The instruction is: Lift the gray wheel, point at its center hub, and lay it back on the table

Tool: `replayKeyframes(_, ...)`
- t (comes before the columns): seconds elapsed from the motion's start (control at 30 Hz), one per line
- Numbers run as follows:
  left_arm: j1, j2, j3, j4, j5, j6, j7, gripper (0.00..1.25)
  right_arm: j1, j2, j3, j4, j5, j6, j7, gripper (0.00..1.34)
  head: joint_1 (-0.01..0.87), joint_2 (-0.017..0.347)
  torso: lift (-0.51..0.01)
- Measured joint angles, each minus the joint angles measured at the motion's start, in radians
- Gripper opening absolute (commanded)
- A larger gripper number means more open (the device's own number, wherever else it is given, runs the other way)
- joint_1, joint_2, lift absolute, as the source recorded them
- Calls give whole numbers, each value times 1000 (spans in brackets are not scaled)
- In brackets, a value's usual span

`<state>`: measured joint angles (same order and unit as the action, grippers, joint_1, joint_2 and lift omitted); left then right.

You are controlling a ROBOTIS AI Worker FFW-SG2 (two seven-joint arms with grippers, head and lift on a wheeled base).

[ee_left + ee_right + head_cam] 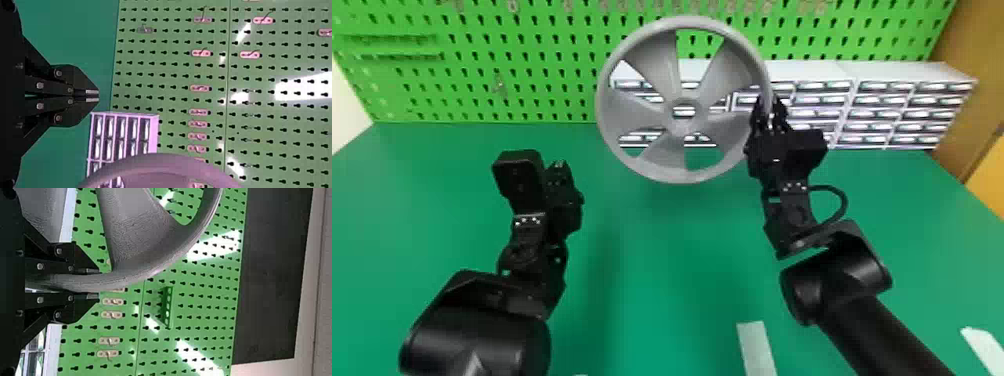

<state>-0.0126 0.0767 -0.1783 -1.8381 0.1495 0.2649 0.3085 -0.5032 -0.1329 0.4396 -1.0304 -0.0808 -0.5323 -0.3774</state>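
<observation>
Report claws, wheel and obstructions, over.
Right claw clamped on gray wheel, holding it above table. Left claw shut, empty. Possible snag: drawer units behind wheel.

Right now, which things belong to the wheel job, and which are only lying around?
For the job:
gray spoked wheel, raised
black right gripper, holding its rim
black left gripper, empty, probably for pointing
green table

Only around:
green perforated pegboard
white drawer cabinets
flat white strip

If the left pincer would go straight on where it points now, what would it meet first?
Most likely the green pegboard; the gray wheel is right of that line, though depth is unclear.
</observation>
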Motion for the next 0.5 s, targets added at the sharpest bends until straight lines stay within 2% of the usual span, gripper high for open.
replayKeyframes(0.37, 73, 0, -123, -156, 37, -4, 184, 51, -1, -2, -10, 4, 1, 0, 0, 121, 692, 48, -96)
replayKeyframes(0.5, 82, 7, -186, -199, 54, -7, 281, 51, -1, -2, -13, 6, 1, 0, 0, 121, 692, 48, -96)
